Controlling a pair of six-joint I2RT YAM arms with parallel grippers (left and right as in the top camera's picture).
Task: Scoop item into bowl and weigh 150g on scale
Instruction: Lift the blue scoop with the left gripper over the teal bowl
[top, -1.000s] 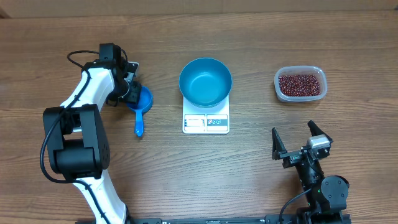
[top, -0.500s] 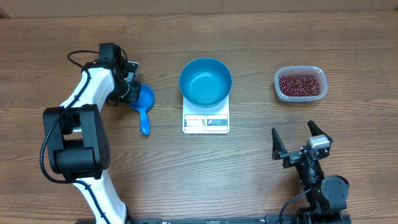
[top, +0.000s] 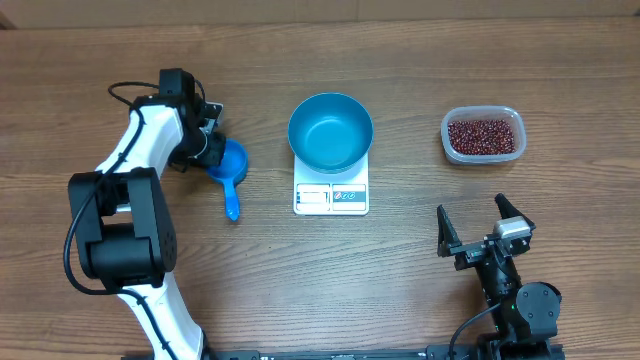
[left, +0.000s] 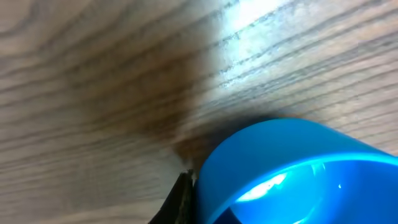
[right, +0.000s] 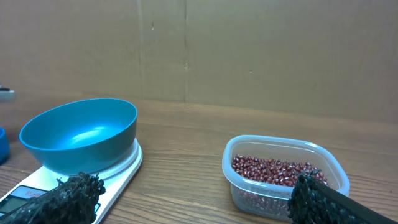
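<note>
The left gripper (top: 213, 150) is down at the table (top: 400, 285) on the left side, its jaws drawn fully together on the rim of the round cup of a small blue scoop (top: 231, 168); the overhead view shows the cup tucked against the gripper and the short handle pointing toward the near edge of the table; the left wrist view is very close and blurred, showing little beyond the curved blue wall of the cup and a dark fingertip (left: 180, 198) at its edge, so the grip seems to be on the rim, though exactly how the fingers pinch it is hard to make out; the bright blue bowl (top: 330, 135) sits on the white scale (top: 331, 198) in the middle of the table, with the scale's display strip showing in front of it, and the bowl's inside is smooth and bare; the beans (top: 484, 136), small and dark red-brown, lie in a clear plastic tub (top: 446, 130) well to the right of the scale and apart from it; the right gripper (top: 472, 212) hangs at the near right, in front of the tub, its two fingers spread wide with nothing between them.
</note>
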